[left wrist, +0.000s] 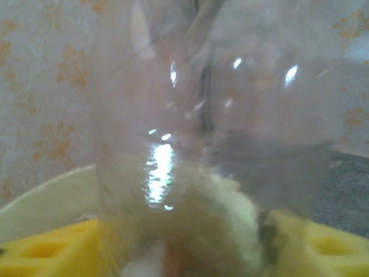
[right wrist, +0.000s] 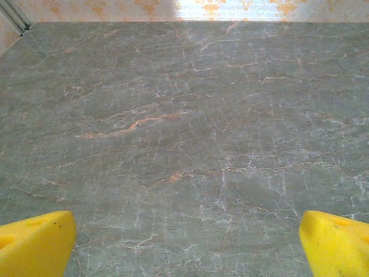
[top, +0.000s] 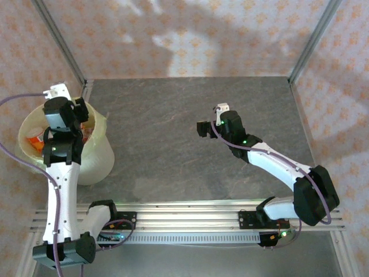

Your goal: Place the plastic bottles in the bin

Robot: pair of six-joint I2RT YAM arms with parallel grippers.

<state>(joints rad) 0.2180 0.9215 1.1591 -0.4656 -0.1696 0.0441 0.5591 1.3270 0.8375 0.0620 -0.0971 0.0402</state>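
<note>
A clear bottle is sitting inside the left claw over the bin, grip unclear; the right claw is gaping wide.

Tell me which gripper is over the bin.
The left gripper, above the bin with a clear plastic bottle between its fingers; the right gripper hangs over the table.

table: grey marbled | walls: peach floral wallpaper | corner posts: metal | light: bright patches, back wall
</note>
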